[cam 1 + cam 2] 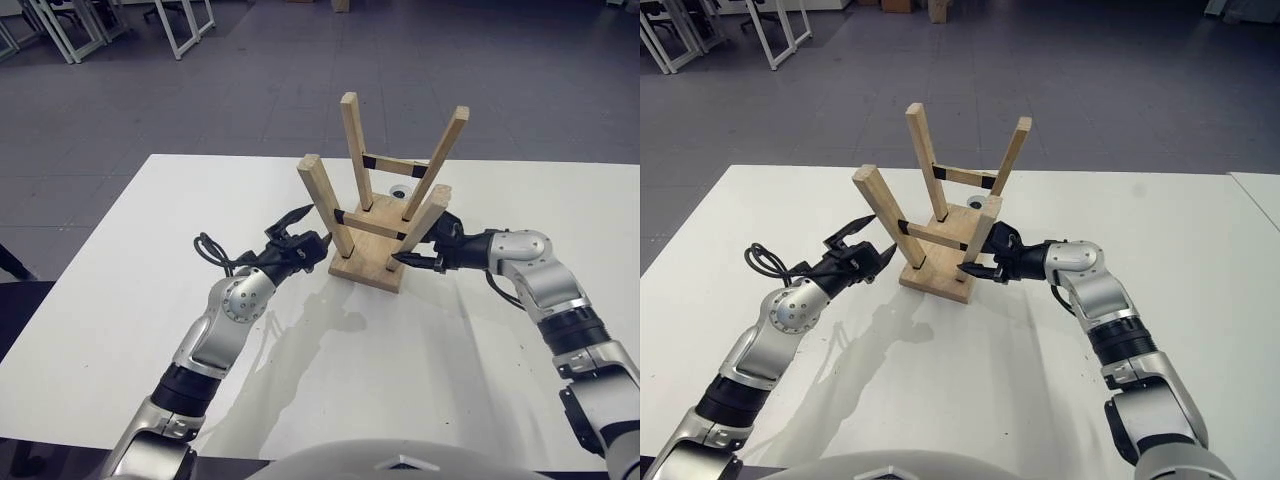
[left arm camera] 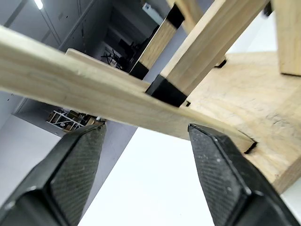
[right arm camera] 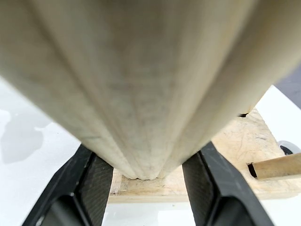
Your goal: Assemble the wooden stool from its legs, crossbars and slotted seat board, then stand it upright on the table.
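Table (image 1: 130, 300): white matt top across the near field, with a round cable port (image 1: 400, 190) set in it toward 12 o'clock.
Second white tabletop (image 1: 1258, 195): corner only, at 3 o'clock, just beside the first with a narrow gap between them.
Floor (image 1: 500, 70): dark grey, seamed in large squares, faint sheen from overhead light.
White tubular furniture frames (image 1: 75, 25): several, standing at 11 o'clock.
Light brown boxes (image 1: 937, 10): on the floor at 12 o'clock, cut by the edge.
Ceiling strip light (image 2: 38, 4): lit.
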Controlling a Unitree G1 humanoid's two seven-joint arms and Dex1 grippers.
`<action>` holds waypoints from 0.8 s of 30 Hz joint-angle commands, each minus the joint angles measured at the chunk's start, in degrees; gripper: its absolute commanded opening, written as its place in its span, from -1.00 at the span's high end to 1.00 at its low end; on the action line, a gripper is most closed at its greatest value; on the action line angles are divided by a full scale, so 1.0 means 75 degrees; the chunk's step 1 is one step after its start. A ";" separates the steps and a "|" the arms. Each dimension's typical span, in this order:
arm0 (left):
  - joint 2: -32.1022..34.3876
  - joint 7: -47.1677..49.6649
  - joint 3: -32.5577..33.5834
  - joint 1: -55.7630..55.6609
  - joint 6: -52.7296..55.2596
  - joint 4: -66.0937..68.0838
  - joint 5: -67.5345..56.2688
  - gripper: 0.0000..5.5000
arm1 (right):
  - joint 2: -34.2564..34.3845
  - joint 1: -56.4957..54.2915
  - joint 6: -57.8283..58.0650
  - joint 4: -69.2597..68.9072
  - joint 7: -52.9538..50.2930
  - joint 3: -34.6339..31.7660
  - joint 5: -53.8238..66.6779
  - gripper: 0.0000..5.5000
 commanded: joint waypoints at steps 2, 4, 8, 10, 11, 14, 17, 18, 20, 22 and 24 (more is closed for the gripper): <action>0.0326 0.0146 0.0680 0.0328 -0.0199 0.0474 -0.0168 -0.17 | -0.0108 0.0651 0.0084 0.1292 -0.0319 0.0923 -0.1488 0.26; 0.0353 0.0128 0.0805 0.0415 -0.0189 0.0495 -0.0214 -0.17 | -0.0116 0.0666 0.0038 0.1333 -0.0327 0.0925 -0.1440 0.26; 0.0249 0.0098 0.1096 0.0543 0.0247 0.0632 -0.0386 -0.17 | -0.0095 0.0647 0.0882 0.0048 -0.0422 0.0146 -0.0346 0.26; 0.0116 0.0079 0.1169 0.0576 0.0389 0.0599 -0.0540 -0.17 | -0.0028 0.0604 0.1627 -0.1143 -0.0567 -0.0430 0.0463 0.13; 0.0072 0.0072 0.1163 0.0594 0.0433 0.0572 -0.0582 -0.17 | 0.0026 0.0585 0.1914 -0.1602 -0.0671 -0.0658 0.0706 0.06; -0.0021 0.0082 0.1183 0.0643 0.0492 0.0615 -0.0682 -0.17 | -0.0201 0.0548 0.2889 -0.2932 -0.0881 -0.1366 0.1263 -0.13; 0.0026 0.0067 0.1268 0.0658 0.0479 0.0715 -0.0746 -0.17 | -0.0828 0.0315 0.3693 -0.3897 -0.0919 -0.2301 0.1792 -0.27; 0.0051 0.0069 0.1314 0.0689 0.0447 0.0769 -0.0784 -0.17 | -0.1038 0.0028 0.4058 -0.4095 -0.0872 -0.2831 0.2264 -0.27; 0.0102 0.0101 0.1424 0.0778 0.0390 0.0853 -0.0835 -0.17 | -0.1264 -0.0862 0.4834 -0.4298 -0.0778 -0.3803 0.3574 -0.27; 0.0114 0.0123 0.1473 0.0818 0.0358 0.0898 -0.0839 -0.17 | -0.1099 -0.1753 0.5352 -0.4194 -0.1057 -0.4314 0.4488 -0.27; 0.0066 0.0152 0.1446 0.0783 0.0363 0.0939 -0.0828 -0.17 | -0.0645 -0.2547 0.5525 -0.3818 -0.1526 -0.4436 0.4947 -0.27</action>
